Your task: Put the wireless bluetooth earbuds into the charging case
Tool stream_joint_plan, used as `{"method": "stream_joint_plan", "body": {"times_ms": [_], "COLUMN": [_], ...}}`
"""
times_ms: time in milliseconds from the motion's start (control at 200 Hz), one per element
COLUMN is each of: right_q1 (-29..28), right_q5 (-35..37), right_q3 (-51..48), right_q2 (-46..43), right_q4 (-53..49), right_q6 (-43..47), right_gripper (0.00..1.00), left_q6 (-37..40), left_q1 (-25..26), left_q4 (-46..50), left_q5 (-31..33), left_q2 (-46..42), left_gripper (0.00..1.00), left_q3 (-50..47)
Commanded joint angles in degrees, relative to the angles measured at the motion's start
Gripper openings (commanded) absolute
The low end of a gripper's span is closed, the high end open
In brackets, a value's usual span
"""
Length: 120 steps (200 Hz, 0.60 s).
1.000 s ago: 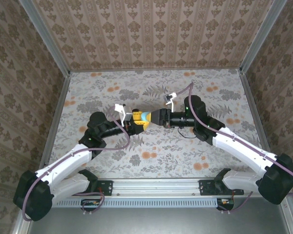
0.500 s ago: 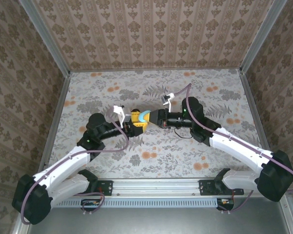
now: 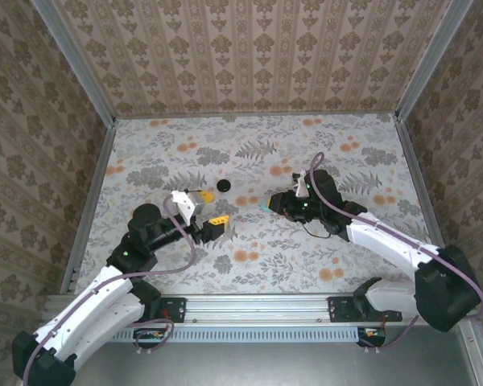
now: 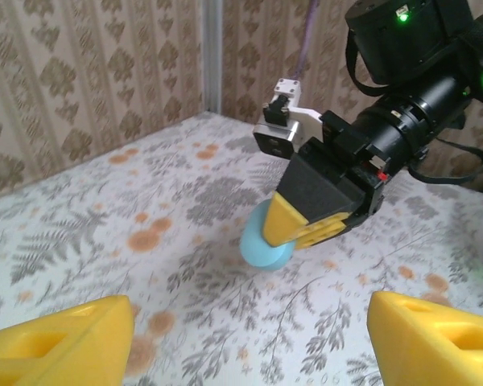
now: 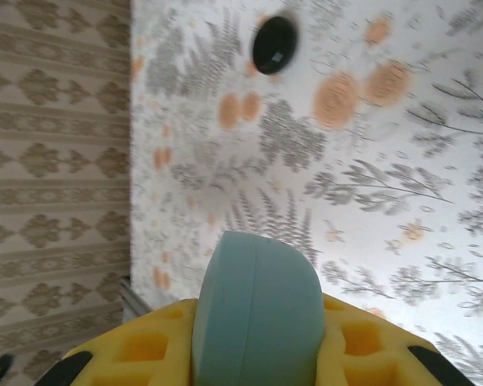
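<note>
The light turquoise charging case (image 5: 256,310) is closed along its seam, so its inside is hidden. My right gripper (image 5: 258,326) is shut on it, with a yellow pad on either flank. In the left wrist view the case (image 4: 264,244) pokes out below the right gripper's yellow fingers (image 4: 306,215), well above the floral table. From above, the case (image 3: 265,203) sits at the tip of the right gripper (image 3: 270,203) near the table's middle. My left gripper (image 3: 210,208) is open and holds nothing, a short way left of the case. Its yellow fingertips (image 4: 60,342) are spread wide.
A black round disc (image 3: 224,186) lies on the table between and behind the two grippers, also seen far ahead as the disc (image 5: 274,44) in the right wrist view. Patterned walls and metal rails (image 3: 92,201) enclose the floral tabletop.
The left gripper let go of the case, opened and drew back toward the near left. The right gripper closed on the case and moved right and well down. The black disc is now uncovered.
</note>
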<state>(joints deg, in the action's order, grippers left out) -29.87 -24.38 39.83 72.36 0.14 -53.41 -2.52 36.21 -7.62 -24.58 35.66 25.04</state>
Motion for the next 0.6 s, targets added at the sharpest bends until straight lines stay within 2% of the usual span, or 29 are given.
{"method": "stream_joint_plan", "body": {"times_ms": [0,175,405,595], "right_q1": [0.31,0.73,1.21,1.21], "right_q5": [-0.31,-2.08,-2.57,-1.18], "right_q3": [-3.05,-3.97,-3.55,-3.06], "right_q2": [4.11,13.87,20.59,18.62], "right_q4": [5.65,9.81,10.05,5.88], "right_q6": [2.59,4.13,6.73,7.49], "right_gripper": [0.17,0.18,0.25,0.47], "left_q6": [0.68,-0.57,-2.7,-3.69], "left_q1": [-0.85,-1.7,-3.14,-4.02], "left_q4": [3.36,5.94,6.14,6.75], "left_q5": [5.36,9.33,11.18,12.36], "left_q2": [-0.94,-1.19,-2.94,-2.96], "left_gripper": [0.77,0.77,0.77,0.77], "left_q3": [-1.21,-2.19,-4.53,-4.69]}}
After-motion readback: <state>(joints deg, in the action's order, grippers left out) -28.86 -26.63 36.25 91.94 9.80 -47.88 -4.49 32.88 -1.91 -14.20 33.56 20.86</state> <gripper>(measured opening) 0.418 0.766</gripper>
